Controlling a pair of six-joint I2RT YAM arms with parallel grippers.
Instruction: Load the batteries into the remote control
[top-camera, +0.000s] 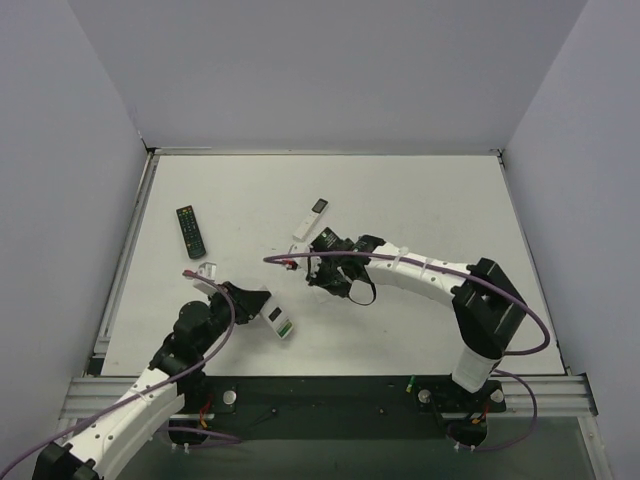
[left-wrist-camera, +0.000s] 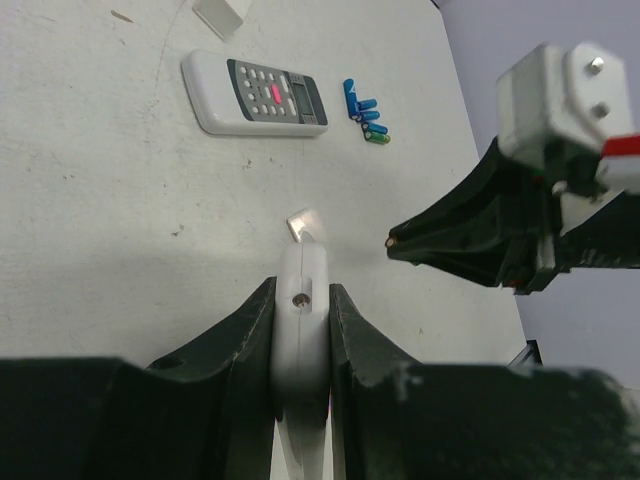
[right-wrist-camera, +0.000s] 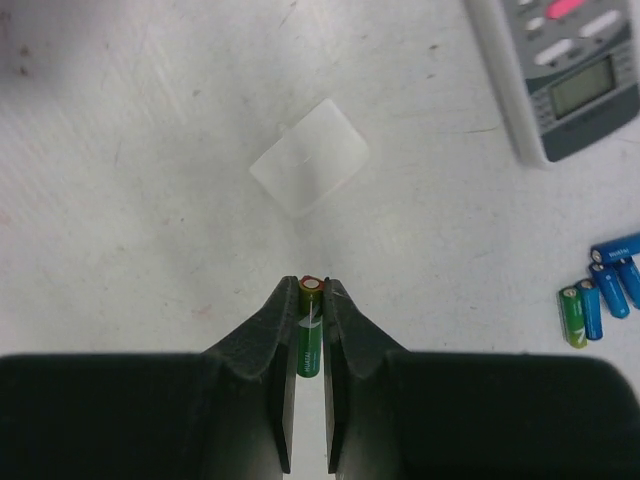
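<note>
The remote control (left-wrist-camera: 302, 268) is clamped edge-on by the left gripper (left-wrist-camera: 301, 290); a green battery (right-wrist-camera: 309, 342), its white lettering illegible, is pinched by the right gripper (right-wrist-camera: 310, 288).

White remote control (left-wrist-camera: 302, 330) clamped edge-on; green battery (right-wrist-camera: 309, 340) clamped, other batteries (right-wrist-camera: 598, 298) clustered loose.

We see one battery (right-wrist-camera: 310, 335), green with a white mark and an orange-rimmed tip, in the black right gripper (right-wrist-camera: 311, 288). The table (right-wrist-camera: 120, 200) is white, flecked with grey scuffs. The cover (right-wrist-camera: 308, 157) is frosted white. The loose batteries (right-wrist-camera: 598, 300) are mostly blue, one green. The larger remote (right-wrist-camera: 560, 70) is white with a grey screen and a pink button. The left gripper (left-wrist-camera: 301, 290) is black, and the remote control (left-wrist-camera: 300, 335) in it white with a dark panel and a green patch. The long remote (top-camera: 191, 230) is black and the cables (top-camera: 300, 258) purple.
</note>
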